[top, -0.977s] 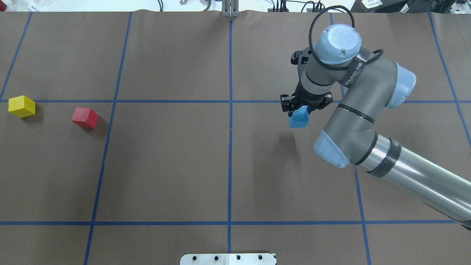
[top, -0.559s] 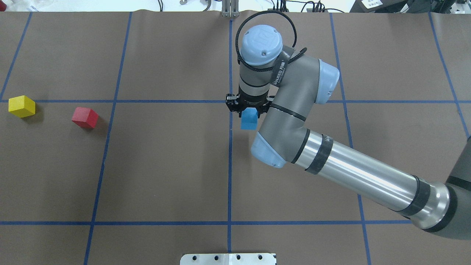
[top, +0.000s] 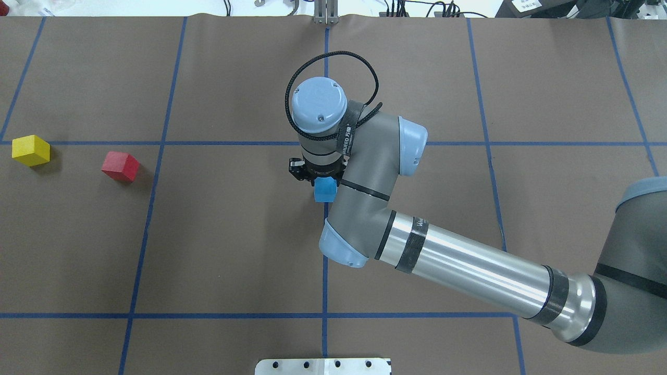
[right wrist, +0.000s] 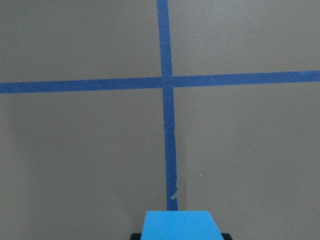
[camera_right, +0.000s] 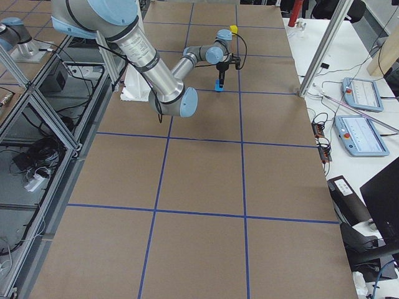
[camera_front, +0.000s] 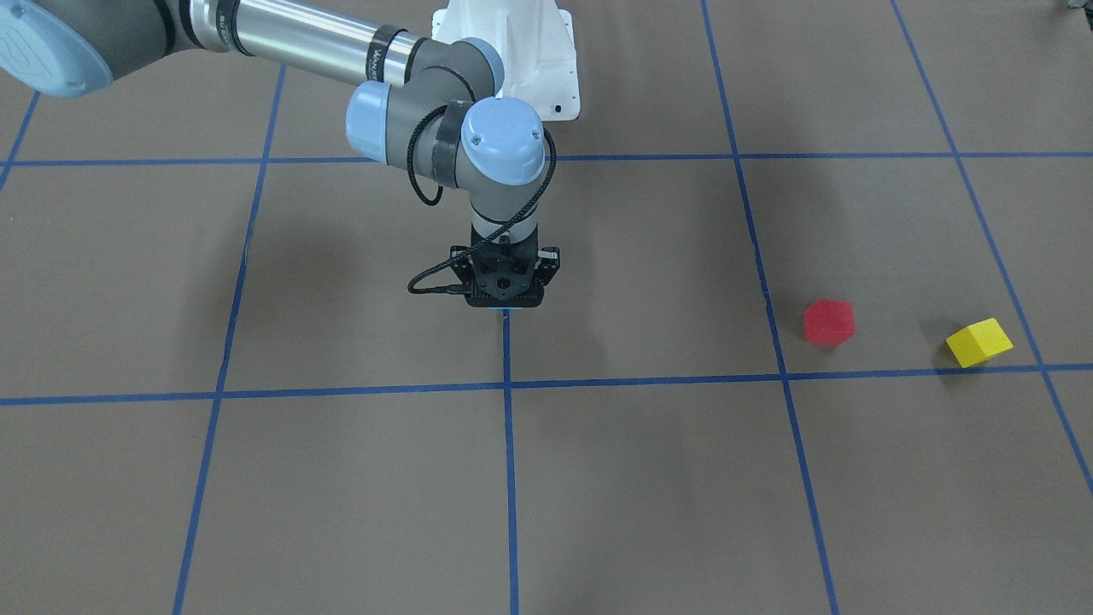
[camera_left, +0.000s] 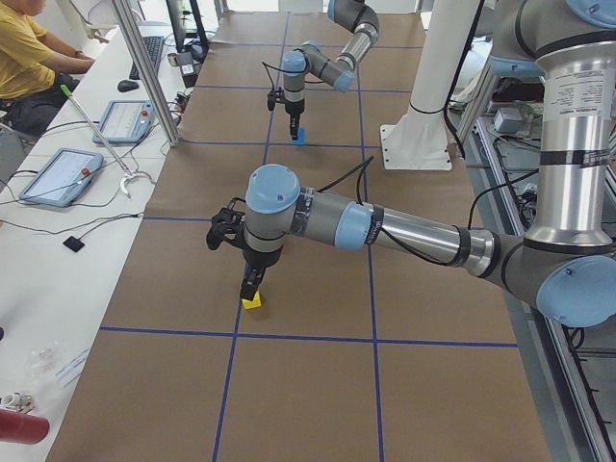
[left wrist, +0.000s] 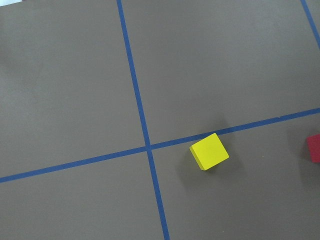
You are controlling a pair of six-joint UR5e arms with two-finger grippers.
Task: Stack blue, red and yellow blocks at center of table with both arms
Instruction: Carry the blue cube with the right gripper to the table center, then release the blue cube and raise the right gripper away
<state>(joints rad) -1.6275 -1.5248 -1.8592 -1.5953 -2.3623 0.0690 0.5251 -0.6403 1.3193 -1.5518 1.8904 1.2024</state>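
My right gripper (top: pixel 319 181) is shut on the blue block (top: pixel 325 191) and holds it low over the centre tape line, just on the robot's side of the tape crossing. The block fills the bottom of the right wrist view (right wrist: pixel 177 226). I cannot tell whether it touches the table. The red block (top: pixel 120 166) and the yellow block (top: pixel 31 150) lie on the table's far left. The left wrist view looks down on the yellow block (left wrist: pixel 209 151). In the exterior left view my left gripper (camera_left: pixel 252 285) hangs high above the table. I cannot tell if it is open.
Blue tape lines (top: pixel 325 260) cut the brown table into a grid. The white robot base (camera_front: pixel 521 51) stands at the table's robot side. An operator (camera_left: pixel 24 58), tablets and metal posts (camera_left: pixel 144 67) line the far long edge.
My right arm has swung left with the blue block, from the right half of the table to the centre line, and nearer the robot. The red and yellow blocks have not moved.
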